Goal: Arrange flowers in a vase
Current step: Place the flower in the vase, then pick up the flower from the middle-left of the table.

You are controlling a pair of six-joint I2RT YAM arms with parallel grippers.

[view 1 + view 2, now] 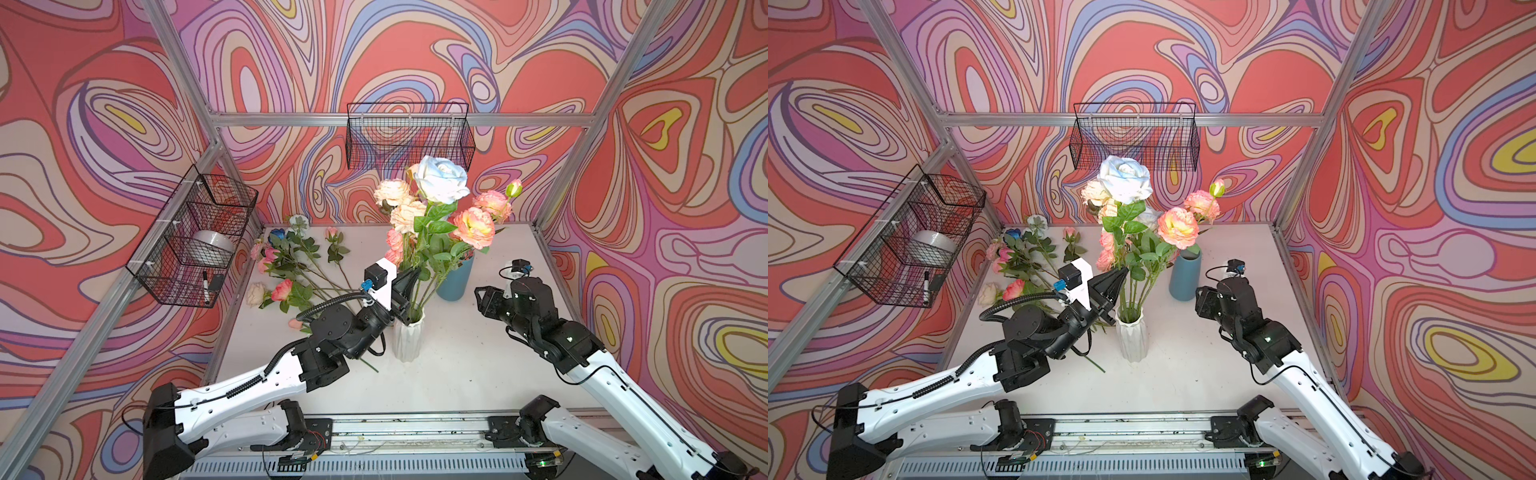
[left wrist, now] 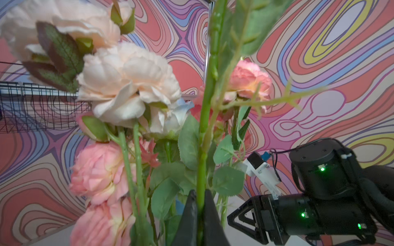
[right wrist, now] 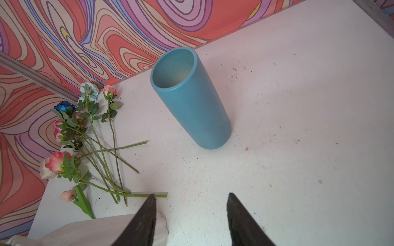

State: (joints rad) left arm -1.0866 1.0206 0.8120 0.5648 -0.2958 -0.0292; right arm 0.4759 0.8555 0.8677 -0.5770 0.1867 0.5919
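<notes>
The left tool (image 2: 200,192) sits around the upright green stem (image 2: 210,74) of the pale blue cloth rose (image 1: 441,183), grip I cannot tell; loose leafy roses (image 1: 286,266) lie at nine o'clock.

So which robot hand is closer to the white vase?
Left. The left gripper is just above the white vase, around a stem; the right gripper hangs off to one side.

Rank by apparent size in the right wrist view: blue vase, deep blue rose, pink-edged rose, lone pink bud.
1. blue vase, by far the largest.
2. pink-edged rose.
3. deep blue rose and lone pink bud: they look much alike, and leaves hide part of the blue one, so no ranking between them.
</notes>
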